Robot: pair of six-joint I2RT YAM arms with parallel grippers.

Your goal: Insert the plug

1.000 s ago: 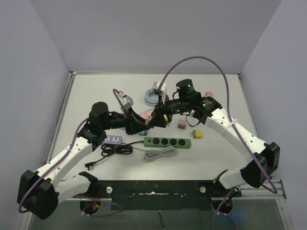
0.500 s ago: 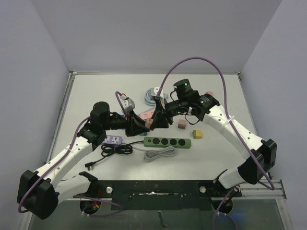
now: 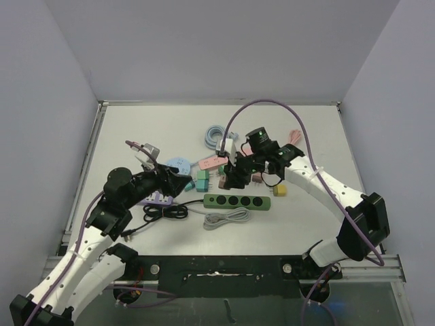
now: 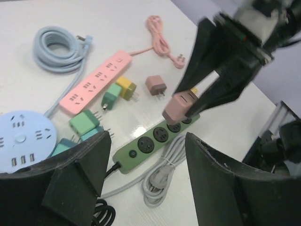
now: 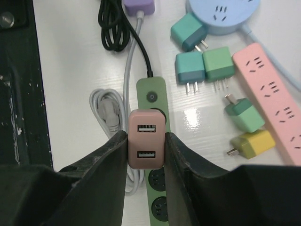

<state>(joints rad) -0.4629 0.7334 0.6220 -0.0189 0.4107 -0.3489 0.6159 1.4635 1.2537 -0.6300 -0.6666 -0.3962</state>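
Just above the green power strip (image 5: 157, 202), the right gripper (image 5: 146, 146) clamps the pink USB plug (image 5: 147, 139) over the socket nearest the switch. Tilted prongs could miss the holes and shove the unheld strip. At the plug's 9 o'clock, the left gripper (image 4: 148, 155) gapes empty.

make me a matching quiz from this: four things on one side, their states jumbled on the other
Things:
1. pink usb adapter
2. green power strip
3. left gripper
4. light blue cable

States:
a. open, holding nothing
b. clamped between the fingers of the right gripper
c. lying flat, just below the held adapter
d. coiled in loops

Pairs: 1-b, 2-c, 3-a, 4-d
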